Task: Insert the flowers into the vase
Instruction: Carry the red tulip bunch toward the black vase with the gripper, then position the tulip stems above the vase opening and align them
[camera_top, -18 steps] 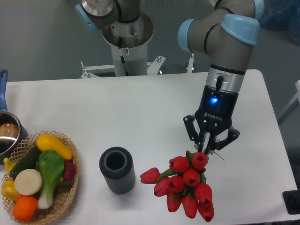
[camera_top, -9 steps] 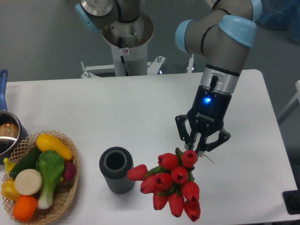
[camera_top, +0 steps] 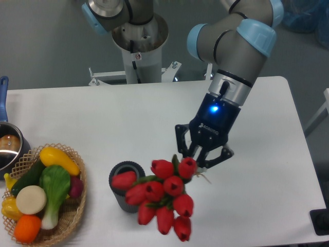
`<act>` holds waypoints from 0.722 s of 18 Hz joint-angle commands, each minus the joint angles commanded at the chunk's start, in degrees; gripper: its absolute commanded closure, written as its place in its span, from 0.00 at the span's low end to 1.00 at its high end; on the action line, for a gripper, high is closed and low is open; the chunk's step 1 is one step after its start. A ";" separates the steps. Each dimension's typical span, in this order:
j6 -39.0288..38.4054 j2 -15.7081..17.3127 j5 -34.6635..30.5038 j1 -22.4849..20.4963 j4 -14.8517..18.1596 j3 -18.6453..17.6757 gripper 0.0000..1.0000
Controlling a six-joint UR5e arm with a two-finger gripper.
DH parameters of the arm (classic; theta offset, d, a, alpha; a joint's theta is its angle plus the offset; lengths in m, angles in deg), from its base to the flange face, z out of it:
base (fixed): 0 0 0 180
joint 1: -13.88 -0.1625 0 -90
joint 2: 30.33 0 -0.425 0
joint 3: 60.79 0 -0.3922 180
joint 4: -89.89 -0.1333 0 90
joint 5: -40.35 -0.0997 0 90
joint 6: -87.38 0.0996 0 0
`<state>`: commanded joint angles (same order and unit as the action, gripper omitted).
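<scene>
Flowers point(camera_top: 162, 198), clamped at the stems by the end effector point(camera_top: 201, 158), hang partly over the vase point(camera_top: 127, 186) near the counter's point(camera_top: 128, 118) front edge; centre the stems over the opening and orient them downward before lowering.

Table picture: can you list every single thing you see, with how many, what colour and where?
bunch of red artificial tulip buds with green stems: about nine, red and green, held over the front middle, one bud over the vase mouth
short dark grey ribbed vase: one, dark grey, front middle
woven wicker basket: one, tan, front left
toy vegetables: several, yellow, green, cream, orange, purple, in the basket
steel pot with blue handle: one, silver and blue, left edge
white table: one, white
robot arms: two, grey and light blue, one right of centre, one at the back left
pincer: one, black, closed on the tulip stems
</scene>
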<state>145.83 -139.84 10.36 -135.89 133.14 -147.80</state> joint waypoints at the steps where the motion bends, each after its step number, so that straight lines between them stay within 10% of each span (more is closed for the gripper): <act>1: 0.09 -0.70 2.63 0.17 -0.09 -0.09 0.85; 13: 9.22 -0.62 24.27 -1.05 -0.18 -8.17 0.85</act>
<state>155.05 -140.46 34.63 -136.94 132.96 -155.98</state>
